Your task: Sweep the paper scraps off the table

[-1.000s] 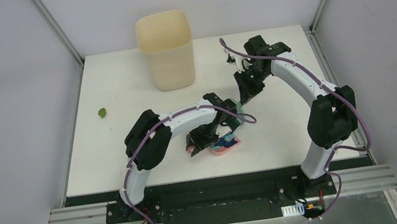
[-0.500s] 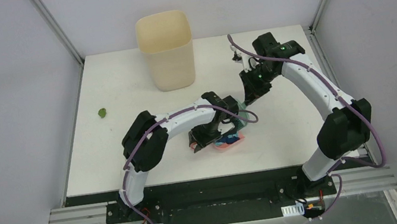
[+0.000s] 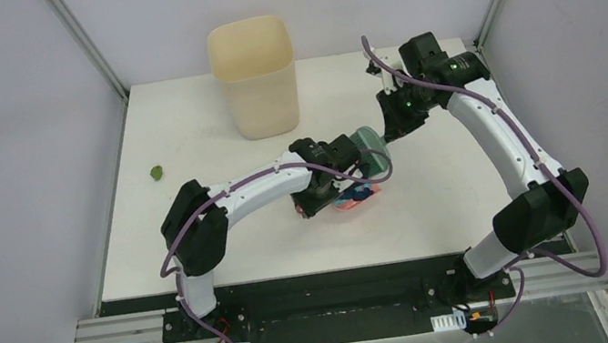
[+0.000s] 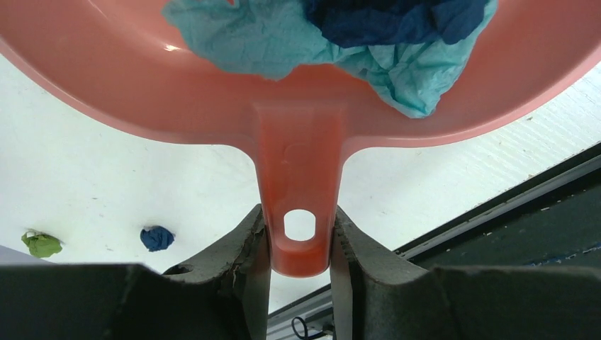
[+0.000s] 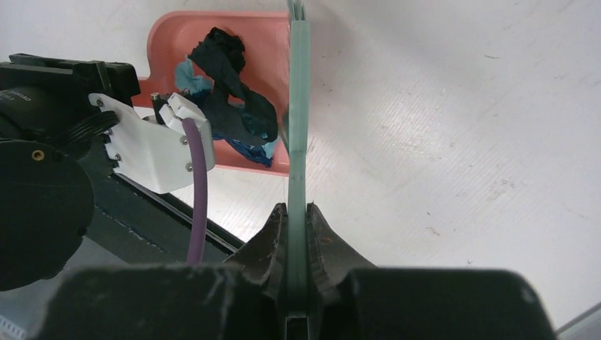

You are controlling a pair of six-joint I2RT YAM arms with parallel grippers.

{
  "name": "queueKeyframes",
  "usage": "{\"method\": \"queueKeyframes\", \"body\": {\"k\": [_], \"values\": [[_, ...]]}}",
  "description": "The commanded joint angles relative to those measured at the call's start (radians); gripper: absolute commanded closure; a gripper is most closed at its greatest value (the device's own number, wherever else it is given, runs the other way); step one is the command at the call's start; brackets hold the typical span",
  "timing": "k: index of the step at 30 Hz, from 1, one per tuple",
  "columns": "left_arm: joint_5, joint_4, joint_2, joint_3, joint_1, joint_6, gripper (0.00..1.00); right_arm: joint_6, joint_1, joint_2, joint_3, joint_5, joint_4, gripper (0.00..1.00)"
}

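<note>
We see left pincer clamped on pink dustpan handle, right pincer clamped on teal brush. Paper scraps sit in dustpan; green scrap and navy scrap lie loose on worktop.

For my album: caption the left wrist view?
Left end effector grips dustpan handle; blue scraps inside, two more on table.
</note>
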Motion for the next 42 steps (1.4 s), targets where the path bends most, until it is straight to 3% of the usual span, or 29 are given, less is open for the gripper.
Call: {"method": "queueKeyframes", "body": {"k": [1,10,15,21,25,31,42], "values": [[-0.007,0.072,-0.076,-0.020,-0.005,0.023,1.00,-0.020,-0.005,-0.064,0.062,0.084,0.017,1.00],[-0.005,0.098,-0.093,-0.050,-0.005,0.028,1.00,-0.030,-0.013,-0.059,0.124,0.134,0.016,1.00],[-0.008,0.072,-0.111,-0.041,-0.004,0.029,1.00,0.013,-0.099,-0.066,0.113,0.164,0.047,1.00],[-0.056,0.017,-0.171,0.019,-0.005,0.032,1.00,0.029,-0.209,-0.170,-0.121,0.014,0.089,1.00],[-0.109,-0.042,-0.178,0.090,-0.004,0.031,1.00,0.023,-0.221,-0.267,-0.285,-0.040,0.099,1.00],[-0.162,-0.129,-0.172,0.229,0.013,0.006,1.00,0.058,-0.227,-0.435,-0.519,-0.263,0.207,1.00],[-0.155,-0.232,-0.131,0.453,0.104,-0.017,1.00,0.011,-0.263,-0.565,-0.702,-0.539,0.329,1.00]]}}
